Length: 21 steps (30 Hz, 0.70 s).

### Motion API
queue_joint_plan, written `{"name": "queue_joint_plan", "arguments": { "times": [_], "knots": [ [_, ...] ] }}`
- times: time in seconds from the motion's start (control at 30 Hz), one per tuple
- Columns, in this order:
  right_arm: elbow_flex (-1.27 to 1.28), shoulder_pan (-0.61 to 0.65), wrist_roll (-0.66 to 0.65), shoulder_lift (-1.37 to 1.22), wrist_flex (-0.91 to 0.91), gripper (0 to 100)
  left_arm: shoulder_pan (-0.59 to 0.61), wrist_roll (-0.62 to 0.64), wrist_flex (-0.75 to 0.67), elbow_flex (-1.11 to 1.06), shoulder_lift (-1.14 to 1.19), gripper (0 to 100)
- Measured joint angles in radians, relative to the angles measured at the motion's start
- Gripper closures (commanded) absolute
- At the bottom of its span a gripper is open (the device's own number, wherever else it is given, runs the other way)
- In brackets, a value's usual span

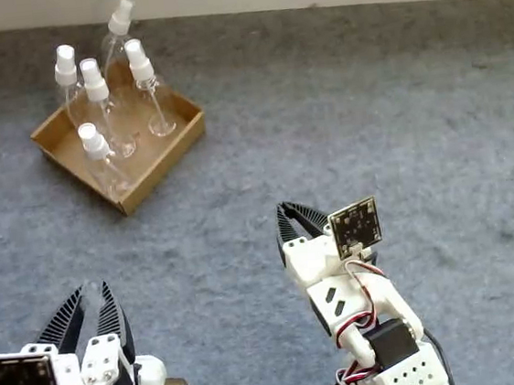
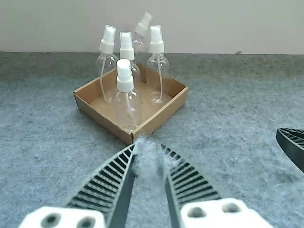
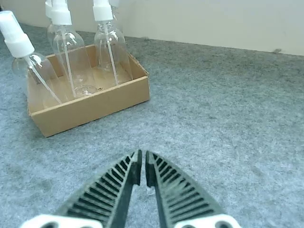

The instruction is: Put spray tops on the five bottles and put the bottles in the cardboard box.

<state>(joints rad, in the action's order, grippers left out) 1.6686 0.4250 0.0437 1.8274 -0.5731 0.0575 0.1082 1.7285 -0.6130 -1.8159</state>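
The cardboard box (image 1: 158, 166) sits on the carpet at the far left. Several clear bottles with white spray tops stand in it: one at the near side (image 1: 96, 150), two at the left (image 1: 67, 70) (image 1: 96, 85), one at the right (image 1: 143, 71). Another bottle (image 1: 118, 28) leans tilted at the far corner. From the left wrist the box (image 2: 102, 116) lies straight ahead, and from the right wrist the box (image 3: 90, 109) lies ahead to one side. My left gripper (image 1: 94, 288) (image 2: 149, 147) hovers near the front edge, slightly open and empty. My right gripper (image 1: 291, 209) (image 3: 142, 159) is shut and empty at centre front.
Grey carpet covers the table, bare between the box and both arms and across the right half. A pale wall runs along the far edge. One finger of the right gripper (image 2: 292, 142) shows in the left wrist view.
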Motion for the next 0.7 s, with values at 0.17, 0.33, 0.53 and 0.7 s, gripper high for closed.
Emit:
{"name": "queue_joint_plan", "arguments": {
  "times": [0.17,0.33,0.53,0.7],
  "knots": [
    [0.000,0.000,0.000,0.000,0.000,97.8,0.005,0.000,0.000,-0.003,0.000,99],
    [0.000,0.000,0.000,0.000,0.000,97.8,0.005,0.000,0.000,-0.011,0.000,99],
    [0.000,0.000,0.000,0.000,0.000,97.8,0.005,0.000,0.000,-0.144,0.000,99],
    [0.000,0.000,0.000,0.000,0.000,97.8,0.005,0.000,-0.106,-0.255,0.000,99]
  ]
}}
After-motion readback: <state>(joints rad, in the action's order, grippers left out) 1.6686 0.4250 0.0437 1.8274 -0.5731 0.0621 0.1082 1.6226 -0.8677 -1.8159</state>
